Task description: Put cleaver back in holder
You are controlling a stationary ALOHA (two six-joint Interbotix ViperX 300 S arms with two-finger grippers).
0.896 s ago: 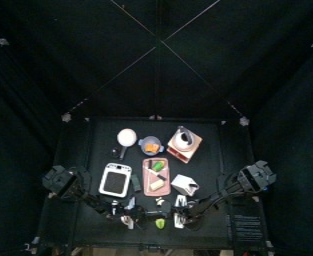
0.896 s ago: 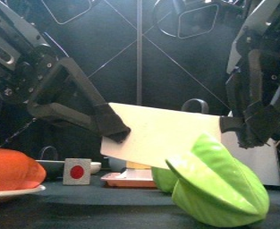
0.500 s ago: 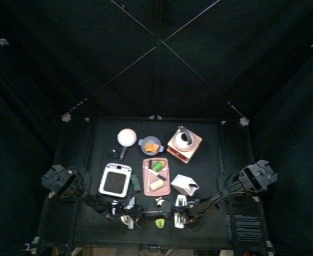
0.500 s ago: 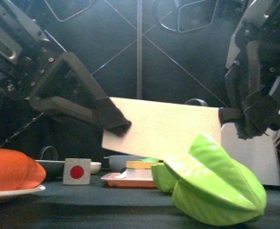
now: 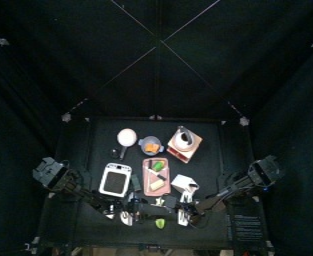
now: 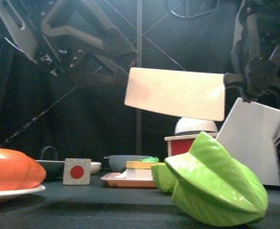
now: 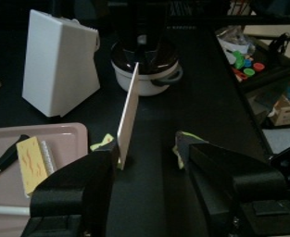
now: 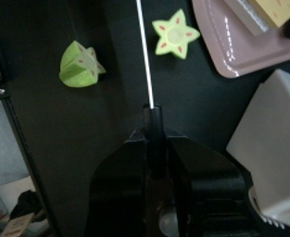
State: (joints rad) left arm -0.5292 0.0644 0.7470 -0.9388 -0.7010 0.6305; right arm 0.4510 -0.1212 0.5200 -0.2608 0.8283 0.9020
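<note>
Above the table's front, the cleaver (image 6: 178, 92), a broad flat pale blade, hung in the air beside the tall white wedge-shaped holder (image 6: 254, 139). The right gripper (image 8: 154, 116) was clamped on its dark handle; the left gripper (image 7: 145, 157) stood wide apart, touching nothing. Since the earlier frame the left gripper had let go and the blade had risen.

White cleaver (image 6: 184, 91), white holder (image 6: 256, 139), green starfruit (image 6: 214, 190), pink tray (image 7: 36, 148)

The cleaver (image 6: 175, 92) hangs above the table, with the holder (image 6: 252, 140) standing to its right.
</note>
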